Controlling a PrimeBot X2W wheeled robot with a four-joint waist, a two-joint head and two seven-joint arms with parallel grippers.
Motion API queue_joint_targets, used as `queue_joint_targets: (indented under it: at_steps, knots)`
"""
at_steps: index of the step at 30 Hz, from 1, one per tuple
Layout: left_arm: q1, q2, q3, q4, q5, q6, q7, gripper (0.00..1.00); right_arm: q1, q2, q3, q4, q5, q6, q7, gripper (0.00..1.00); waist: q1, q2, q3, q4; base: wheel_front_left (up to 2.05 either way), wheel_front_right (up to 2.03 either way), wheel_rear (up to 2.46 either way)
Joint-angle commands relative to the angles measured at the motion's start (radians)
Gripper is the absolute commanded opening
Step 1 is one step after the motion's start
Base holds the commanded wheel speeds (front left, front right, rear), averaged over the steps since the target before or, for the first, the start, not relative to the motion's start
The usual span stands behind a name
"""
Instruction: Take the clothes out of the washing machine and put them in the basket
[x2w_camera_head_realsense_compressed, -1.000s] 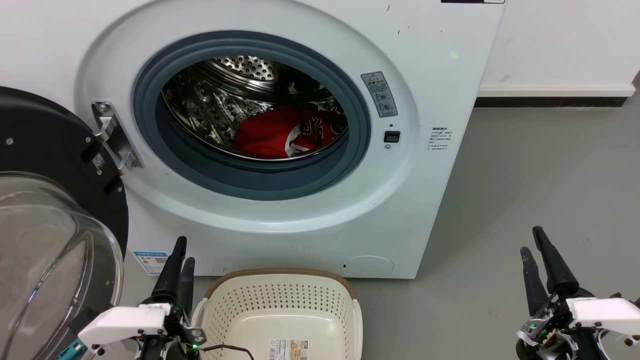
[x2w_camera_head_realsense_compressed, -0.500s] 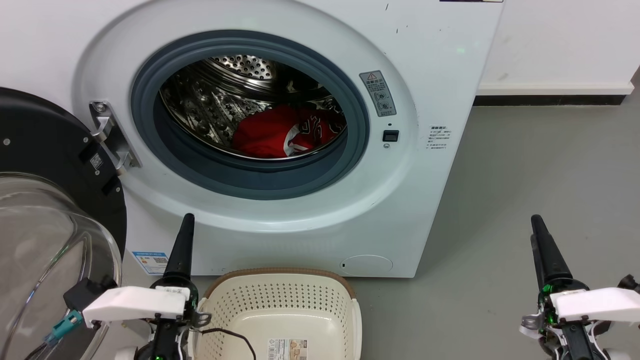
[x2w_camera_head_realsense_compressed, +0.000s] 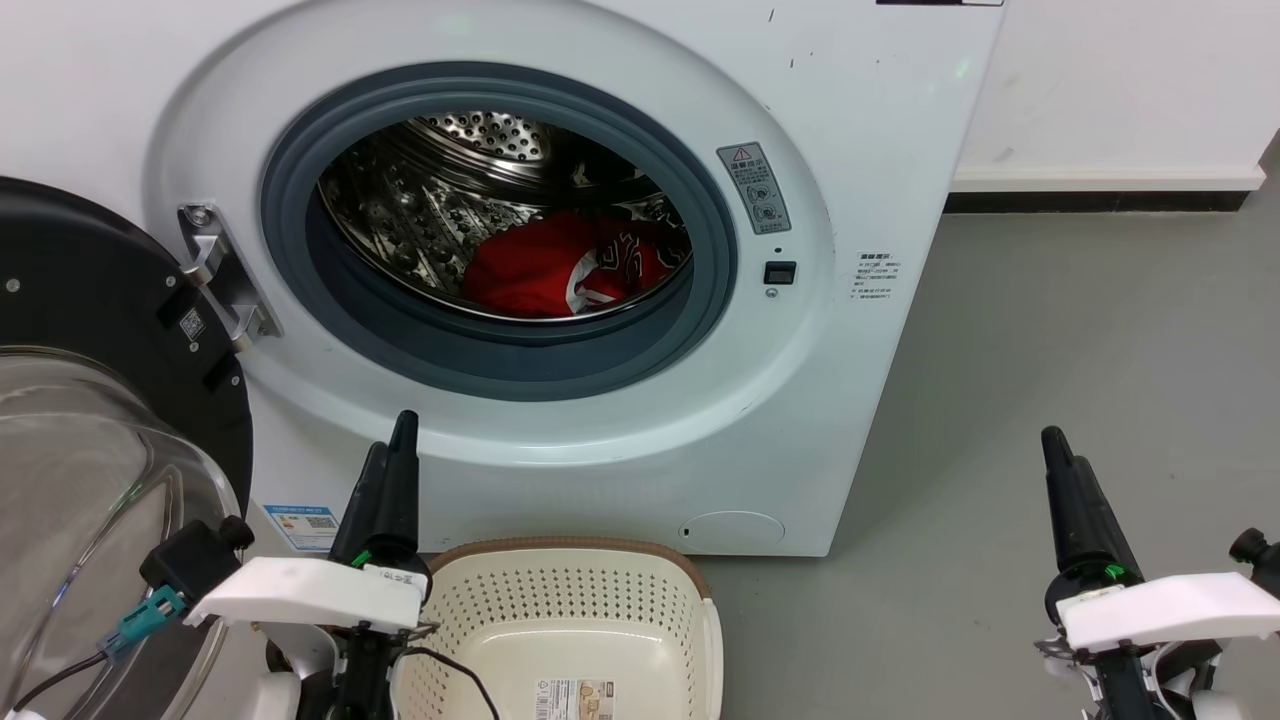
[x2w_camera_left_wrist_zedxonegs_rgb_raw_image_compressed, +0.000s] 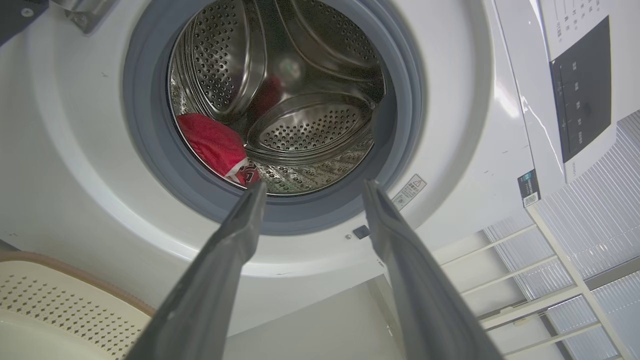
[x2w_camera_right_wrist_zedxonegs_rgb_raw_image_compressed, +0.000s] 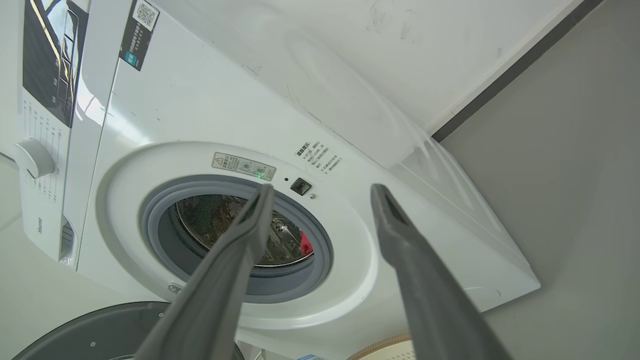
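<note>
The red clothes with white trim lie low in the steel drum of the white washing machine, whose door is swung open. The left wrist view shows the clothes and the washing machine; the right wrist view shows a red sliver of the clothes and the washing machine. The cream basket stands on the floor below the porthole. My left gripper hangs open beside the basket's left rim, its fingers apart and holding nothing. My right gripper is open over the floor at lower right.
The open black-framed glass door stands at the left, close to my left arm. Grey floor stretches to the right of the machine, up to a white wall with a dark skirting.
My left gripper has risen and shifted right, nearer the porthole's lower rim. The right gripper has turned so its fingers line up and moved slightly left. The camera has barely moved.
</note>
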Motion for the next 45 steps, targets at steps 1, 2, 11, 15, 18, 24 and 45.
queue_joint_targets:
  at_steps: [1, 2, 11, 15, 18, 24, 45]
  knots:
    - [-0.026, 0.01, -0.008, -0.016, 0.052, 0.0, -0.012, 1.0, -0.004, -0.002, 0.006, -0.021, -0.058, 0.0, -0.014, 1.0, 0.0, 0.0, 0.0, 0.0, 0.0, 0.0, 0.0]
    - [-0.026, 0.011, -0.01, -0.014, 0.07, 0.0, -0.015, 1.0, -0.002, -0.002, 0.007, -0.021, -0.078, 0.0, -0.018, 1.0, 0.0, 0.0, -0.001, 0.0, 0.0, 0.0, 0.0]
    - [-0.026, 0.011, -0.019, 0.001, 0.22, 0.0, -0.046, 1.0, 0.008, -0.002, 0.013, -0.004, -0.249, 0.0, -0.047, 1.0, 0.0, 0.0, -0.005, -0.001, 0.0, 0.0, 0.0]
    - [-0.027, 0.012, -0.024, 0.006, 0.284, 0.0, -0.058, 1.0, 0.011, -0.002, 0.015, 0.009, -0.314, 0.0, -0.06, 1.0, 0.0, 0.0, -0.007, -0.002, 0.0, 0.0, 0.0]
    - [-0.028, 0.013, -0.025, 0.01, 0.328, 0.0, -0.067, 1.0, 0.011, -0.002, 0.015, 0.018, -0.361, 0.0, -0.066, 1.0, 0.0, 0.0, -0.007, -0.003, 0.0, 0.0, 0.0]
    - [-0.031, 0.013, -0.027, 0.018, 0.408, 0.0, -0.084, 1.0, 0.014, -0.001, 0.011, 0.032, -0.445, 0.0, -0.072, 1.0, 0.0, 0.0, -0.007, -0.004, 0.0, 0.0, 0.0]
    - [-0.039, 0.009, -0.026, 0.069, 0.653, 0.0, -0.138, 1.0, 0.025, -0.001, 0.004, 0.063, -0.679, 0.0, -0.094, 1.0, 0.0, 0.0, -0.008, -0.01, 0.0, 0.0, 0.0]
